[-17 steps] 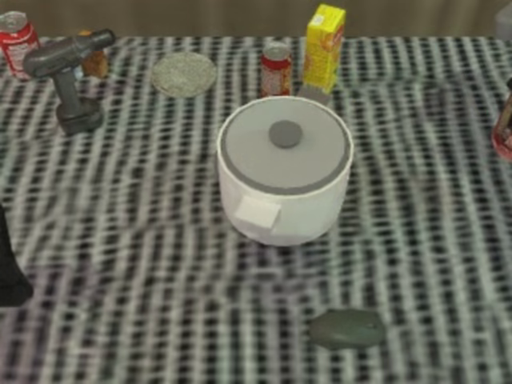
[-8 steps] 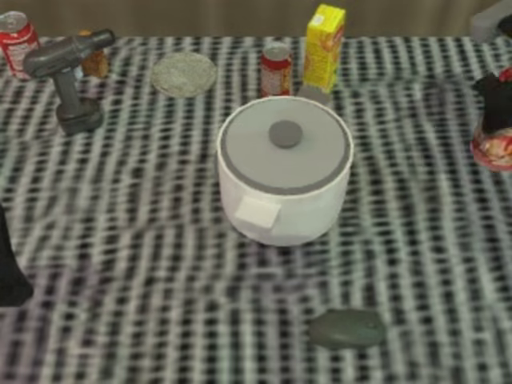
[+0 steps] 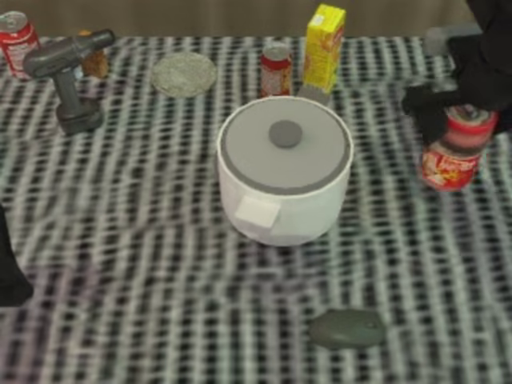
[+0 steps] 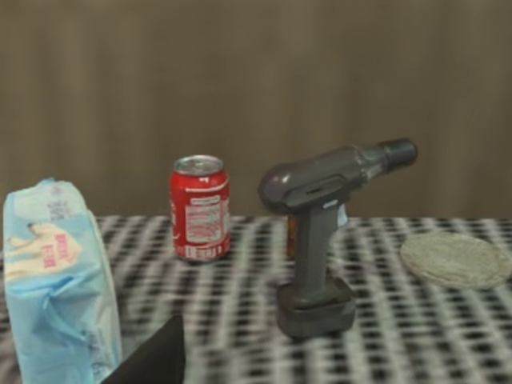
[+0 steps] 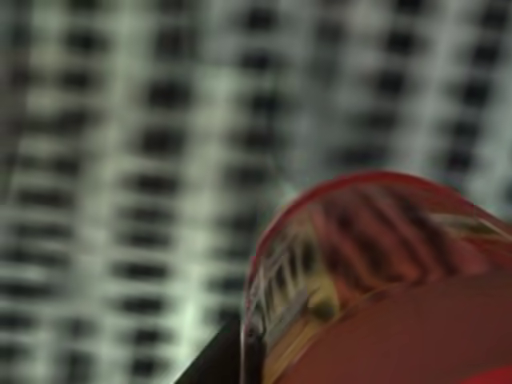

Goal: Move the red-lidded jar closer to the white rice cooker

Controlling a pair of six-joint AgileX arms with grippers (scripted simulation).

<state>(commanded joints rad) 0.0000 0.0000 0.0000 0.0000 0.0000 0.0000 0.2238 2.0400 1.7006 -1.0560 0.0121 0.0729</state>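
So the right claw point(image 3: 448, 112) is coming in from the top view's right side, clenched around the lid end of the red-lidded jar point(image 3: 452, 154) and carrying it. The jar is tilting a bit, label side facing up at the camera, and it's sitting out to the right of the white rice cooker point(image 3: 284, 170), with a clear strip of checkered worktop point(image 3: 144, 264) between the two. In the right wrist view the jar point(image 5: 376, 272) is showing close up at the lower right, with one dark finger point(image 5: 210, 362) showing against its side and the checkered cloth blurring behind it.

The cooker is sitting mid-table with its square panel facing front-left. Behind it a slim red can point(image 3: 276, 69) and a yellow carton point(image 3: 324, 48) are standing side by side, and a round grey disc point(image 3: 184, 74) is lying further left. A grey drill point(image 3: 70, 76) is standing at the far left with another red can point(image 3: 16, 40) in the corner behind it. A grey mouse point(image 3: 347, 328) is lying near the front.

The left arm is parked at the left edge; can't tell what its claw is doing. Its wrist view is showing the drill point(image 4: 320, 240), the can point(image 4: 199, 208) and a light blue bag point(image 4: 60, 280).
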